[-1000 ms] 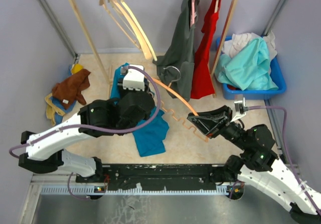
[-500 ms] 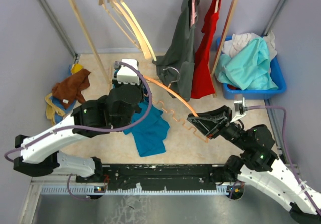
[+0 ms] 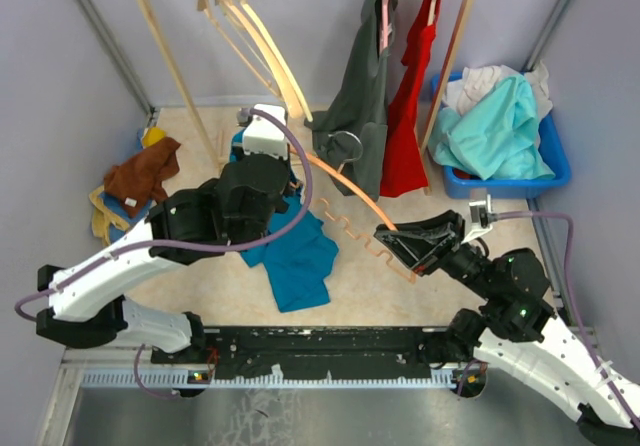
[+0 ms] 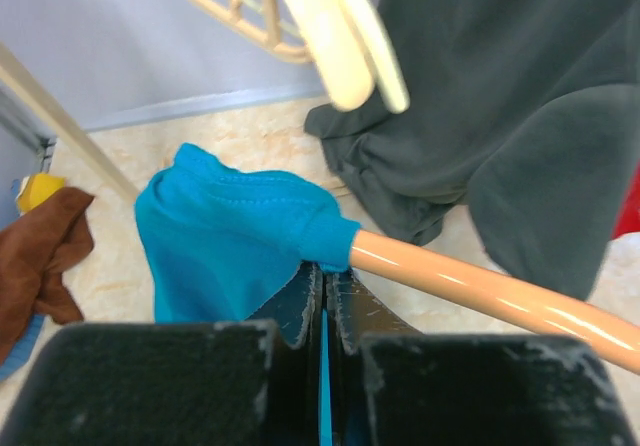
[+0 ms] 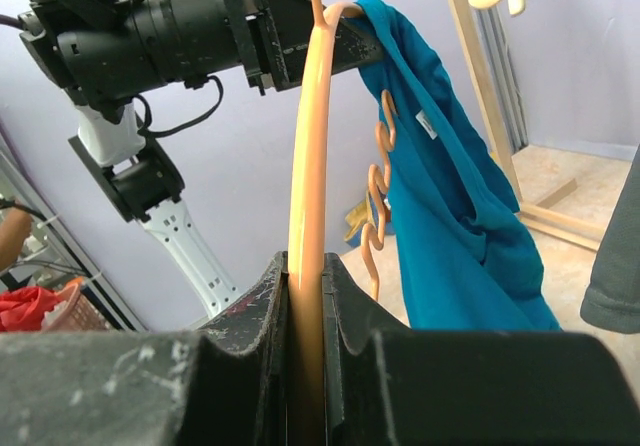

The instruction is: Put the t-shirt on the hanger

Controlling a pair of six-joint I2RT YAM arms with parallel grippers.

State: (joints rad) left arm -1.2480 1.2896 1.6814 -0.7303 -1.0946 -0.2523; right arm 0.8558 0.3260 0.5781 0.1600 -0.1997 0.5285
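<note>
Left wrist view: L claw (image 4: 322,301) is closed, both fingers pinched tight on a fold of the t-shirt (image 4: 230,221), w/ a sliver of teal cloth showing btwn them. Just ahead of that claw the t-shirt bunches over the end of the hanger (image 4: 470,291), whose orange arm runs off to the claw's right. Further ahead & to the right hangs a dark grey shirt (image 4: 500,116). Straight ahead & above is a cream hanger (image 4: 340,36), blurred. Far left of the claw a brown cloth (image 4: 40,251) lies on the bench (image 4: 255,131).

Right wrist view: R claw (image 5: 305,271) is clamped on the hanger's orange arm, which stands up from btwn its fingers. The wavy bar goes up just right of that arm. The t-shirt is hooked over the hanger's far end, away from the R claw, and drapes down on that claw's right. The L claw's black body is at that same far end.

Top external view: the two claws sit at opposite ends of the hanger, w/ the hanger spanning btwn them. Most of the t-shirt trails from the L claw down onto the bench, on the near side of that claw. Beyond the R claw are a red garment (image 3: 405,116) on the wooden rack (image 3: 165,46) and a blue bin (image 3: 555,171) w/ an aqua garment (image 3: 495,126) in it.
</note>
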